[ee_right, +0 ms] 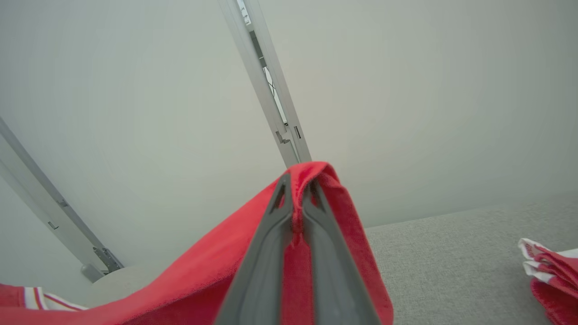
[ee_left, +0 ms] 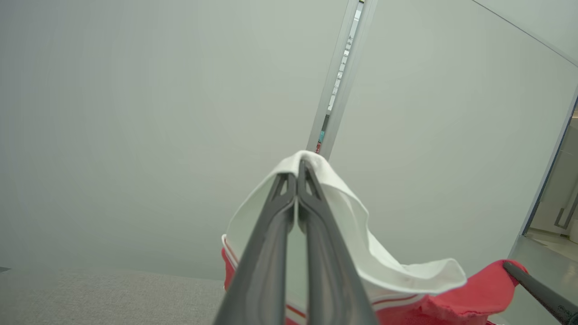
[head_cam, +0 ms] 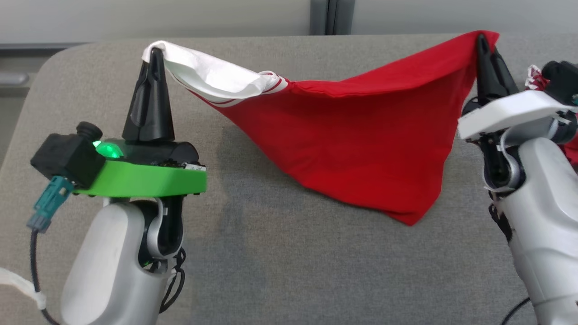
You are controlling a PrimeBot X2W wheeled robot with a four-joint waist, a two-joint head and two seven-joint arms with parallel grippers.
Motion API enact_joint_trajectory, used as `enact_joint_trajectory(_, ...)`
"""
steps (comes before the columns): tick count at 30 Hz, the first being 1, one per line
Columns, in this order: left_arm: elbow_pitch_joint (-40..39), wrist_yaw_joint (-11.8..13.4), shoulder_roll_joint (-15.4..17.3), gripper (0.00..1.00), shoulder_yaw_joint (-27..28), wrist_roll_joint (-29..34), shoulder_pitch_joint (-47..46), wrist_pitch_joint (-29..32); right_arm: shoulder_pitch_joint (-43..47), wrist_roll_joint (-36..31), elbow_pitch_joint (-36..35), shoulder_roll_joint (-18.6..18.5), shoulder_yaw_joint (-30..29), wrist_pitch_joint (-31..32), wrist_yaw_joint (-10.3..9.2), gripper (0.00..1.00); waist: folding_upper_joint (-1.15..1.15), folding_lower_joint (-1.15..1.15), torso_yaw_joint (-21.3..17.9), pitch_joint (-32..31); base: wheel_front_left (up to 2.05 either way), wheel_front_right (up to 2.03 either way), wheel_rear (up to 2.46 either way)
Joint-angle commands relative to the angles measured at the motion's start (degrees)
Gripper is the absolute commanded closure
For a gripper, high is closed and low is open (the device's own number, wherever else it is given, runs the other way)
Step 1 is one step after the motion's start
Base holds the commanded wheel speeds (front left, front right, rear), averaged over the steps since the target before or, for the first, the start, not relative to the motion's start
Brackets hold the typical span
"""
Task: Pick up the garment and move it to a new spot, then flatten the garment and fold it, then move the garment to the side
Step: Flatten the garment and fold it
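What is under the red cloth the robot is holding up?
Grey surface shows below the red garment, which hangs between the left gripper and right gripper. The patch behind the hanging cloth is covered, so I cannot tell.

**Garment strung between two grippers over the table**

The garment (head_cam: pixel 361 135) hangs over the far half of the table (head_cam: pixel 271 271), stretched from left to right. One corner is pinched at the tip of the left gripper (head_cam: pixel 156 48), near the far-left corner. The opposite corner is pinched at the tip of the right gripper (head_cam: pixel 482 40), near the far-right corner. Between them the cloth sags, and its lowest point comes down to the table right of centre; whether it touches cannot be told. A second garment (head_cam: pixel 535 76) lies bunched at the right edge, just right of the right gripper. The wall (head_cam: pixel 180 18) stands behind the far edge.
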Motion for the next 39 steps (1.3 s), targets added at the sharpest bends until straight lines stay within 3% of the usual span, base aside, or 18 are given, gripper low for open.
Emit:
enact_joint_trajectory(1, -2.77, 0.68, 1.15, 1.0, 0.07, 0.59, 1.23, 0.96, 3.11, 1.08, -4.44, -1.37, -0.2, 1.07, -0.08, 1.0, 0.0, -0.01, -1.23, -4.23, 0.0, 0.0, 0.0)
enact_joint_trajectory(6, -15.14, 2.67, 5.12, 1.0, 0.65, 2.79, 2.63, 5.53, 13.68, 3.33, -25.13, -3.81, -3.85, 7.56, -0.07, 1.0, 0.0, -0.01, -2.44, -8.46, 0.0, 0.0, 0.0)
enact_joint_trajectory(12, -28.5, 4.74, 9.2, 1.0, 1.36, 5.1, 2.33, 11.6, 23.67, 1.33, -48.1, -1.41, -10.37, 17.5, -0.06, 1.0, 0.0, -0.01, -4.45, -12.32, 0.0, 0.0, 0.0)
enact_joint_trajectory(18, -37.28, 6.11, 11.89, 1.0, 2.19, 6.79, 0.45, 16.74, 28.07, -0.13, -63.94, 2.63, -13.66, 25.71, -0.06, 1.0, 0.0, -0.01, -6.52, -13.7, 0.0, 0.0, 0.0)
enact_joint_trajectory(22, -38.86, 6.5, 12.71, 1.0, 2.63, 6.75, -0.94, 19.0, 29.16, -0.79, -69.74, 4.26, -14.65, 29.73, -0.06, 1.0, 0.0, -0.01, -7.33, -13.52, 0.0, 0.0, 0.0)
enact_joint_trajectory(26, -37.36, 6.3, 12.32, 1.0, 2.33, 5.43, -1.87, 20.01, 29.3, -1.25, -69.86, 5.01, -15.26, 32.27, -0.06, 1.0, 0.0, -0.01, -7.75, -12.32, 0.0, 0.0, 0.0)
enact_joint_trajectory(31, -31.72, 6.26, 10.36, 1.0, 1.92, 1.88, -3.82, 21.07, 26.87, -1.49, -64.08, 5.58, -15.24, 33.36, -0.06, 1.0, 0.0, -0.01, -7.46, -8.38, 0.0, 0.0, 0.0)
enact_joint_trajectory(39, -11.31, 2.37, 8.67, 1.0, 1.49, 1.43, -21.78, 21.16, 7.59, -5.25, -41.6, 5.47, -13.98, 28.51, -0.05, 1.0, 0.0, -0.01, -7.19, 4.42, 0.0, 0.0, 0.0)
